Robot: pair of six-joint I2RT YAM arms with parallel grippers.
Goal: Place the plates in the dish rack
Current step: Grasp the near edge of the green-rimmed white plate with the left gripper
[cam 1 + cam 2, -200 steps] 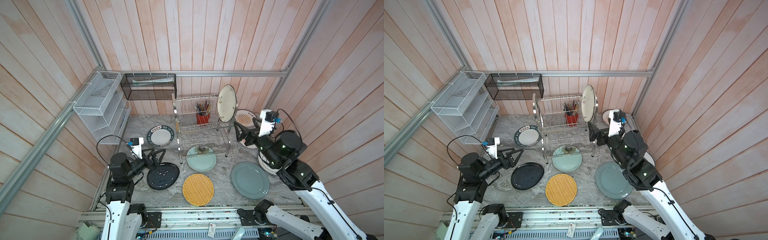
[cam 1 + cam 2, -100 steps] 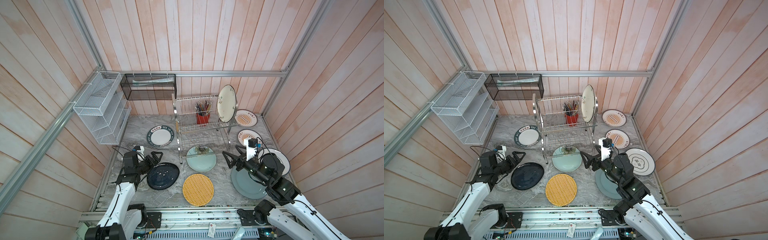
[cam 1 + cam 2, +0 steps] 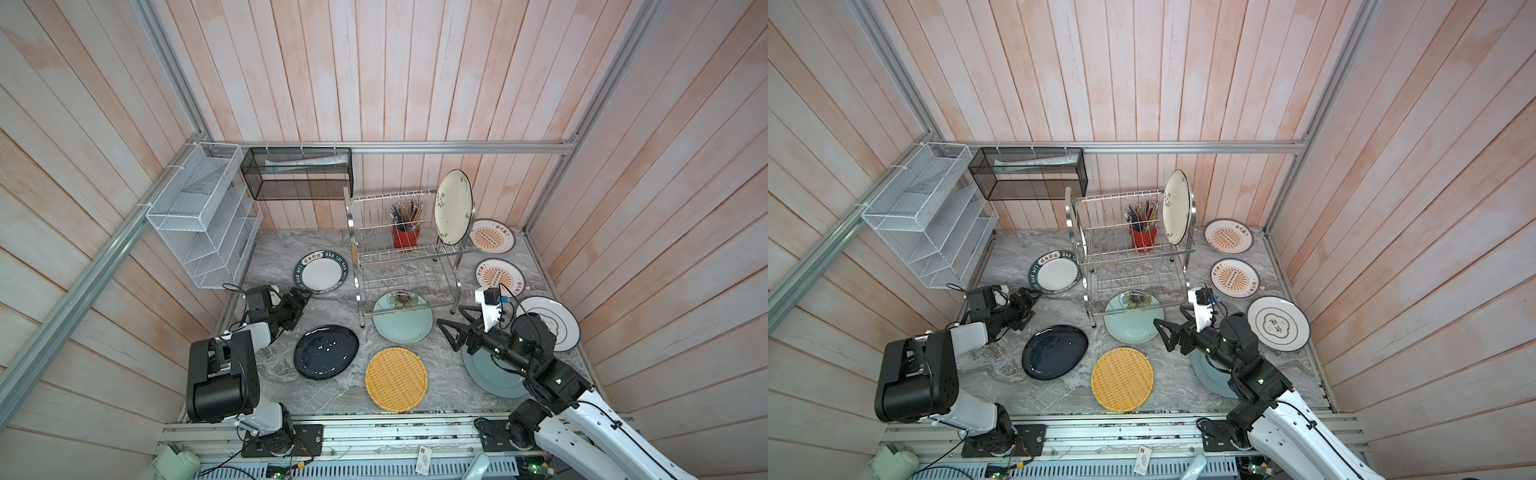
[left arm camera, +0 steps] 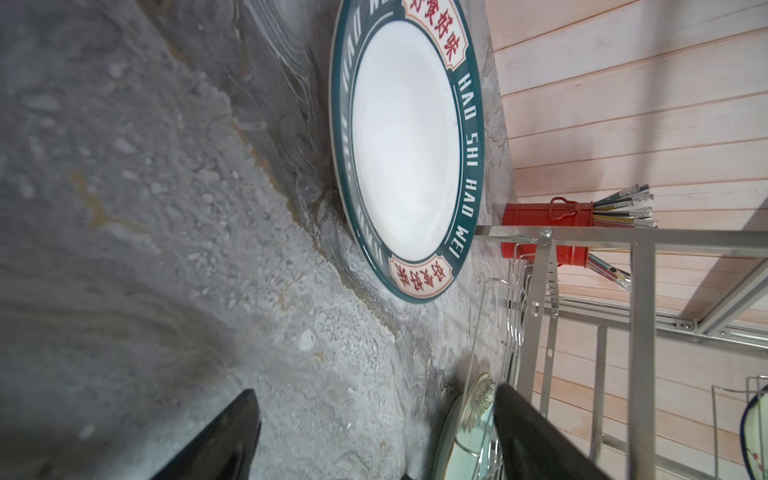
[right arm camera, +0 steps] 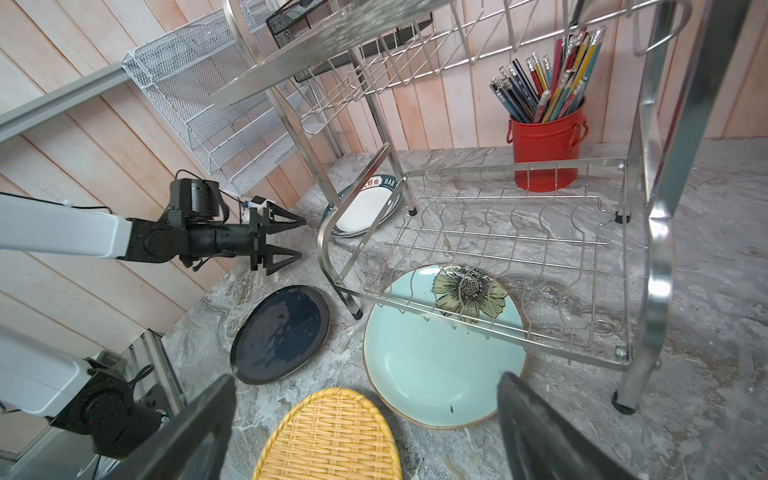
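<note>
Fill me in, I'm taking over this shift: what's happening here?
Two robot arms are loading the dish rack. One white plate stands upright in its top tier; eight others lie flat on the table. The left tool, open, points toward the green-rimmed plate; the right tool, open, hovers near the mint flowered plate. Neither holds anything.

light: bright, even, from overhead, soft shadows | glare: hot spots on black plate (image 3: 326, 352), dish rack (image 5: 654, 266) glinting | blur: near worktop (image 4: 104, 291) mushy | edges: wrist views bowed

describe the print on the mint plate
The mint plate has one dark-outlined flower near its rim, clearest in the right wrist view.
</note>
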